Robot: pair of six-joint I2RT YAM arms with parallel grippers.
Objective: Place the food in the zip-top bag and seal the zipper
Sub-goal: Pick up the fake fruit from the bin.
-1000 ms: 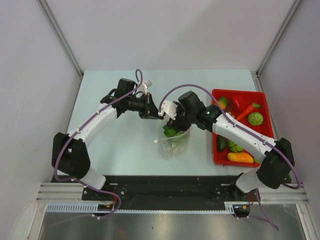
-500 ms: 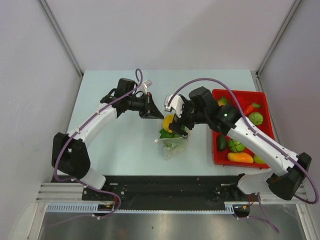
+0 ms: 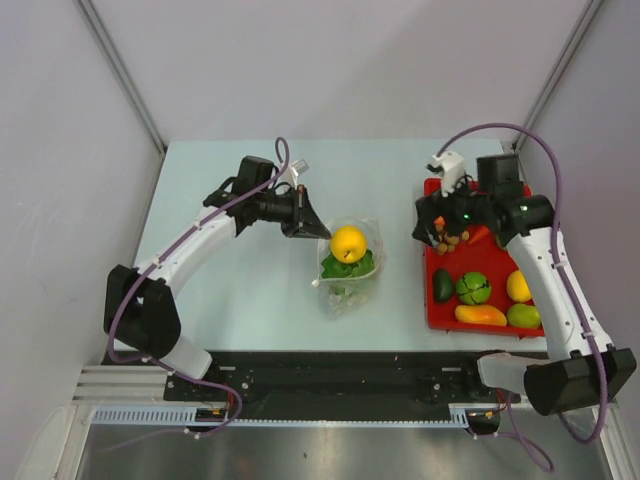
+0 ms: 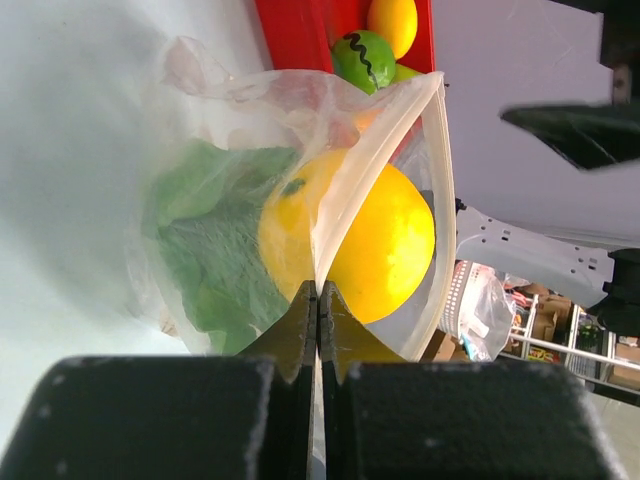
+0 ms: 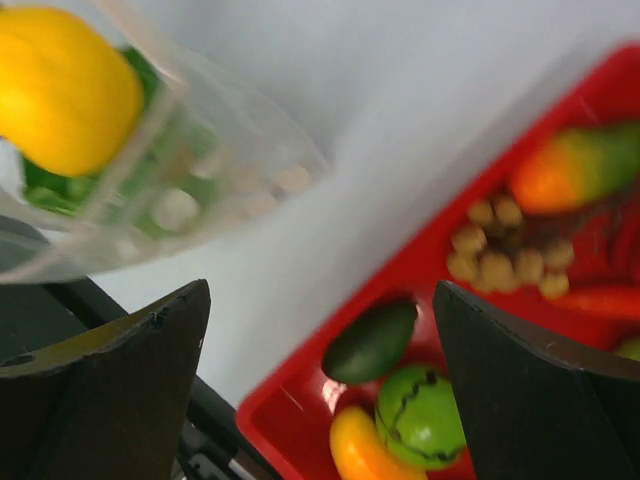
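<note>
The clear dotted zip-top bag (image 3: 350,280) lies on the table with its mouth held up and open. My left gripper (image 3: 312,224) is shut on the bag's near rim (image 4: 318,262). A round yellow fruit (image 3: 348,242) sits in the bag's mouth on top of green lettuce (image 3: 352,268); the left wrist view shows the fruit (image 4: 375,240), the lettuce (image 4: 205,240) and the pale zipper strip (image 4: 441,190). My right gripper (image 3: 432,228) is open and empty above the left part of the red tray (image 3: 432,310), away from the bag (image 5: 225,185).
The red tray (image 5: 290,405) at the right holds more toy food: a dark avocado (image 5: 370,342), a green striped fruit (image 5: 420,415), a brown cluster (image 5: 498,255) and yellow-orange pieces (image 3: 480,314). Grey walls stand on both sides.
My right gripper has left the yellow fruit in the bag's mouth, opened, and swung right over the red tray. My left gripper has kept its hold on the bag's rim.
</note>
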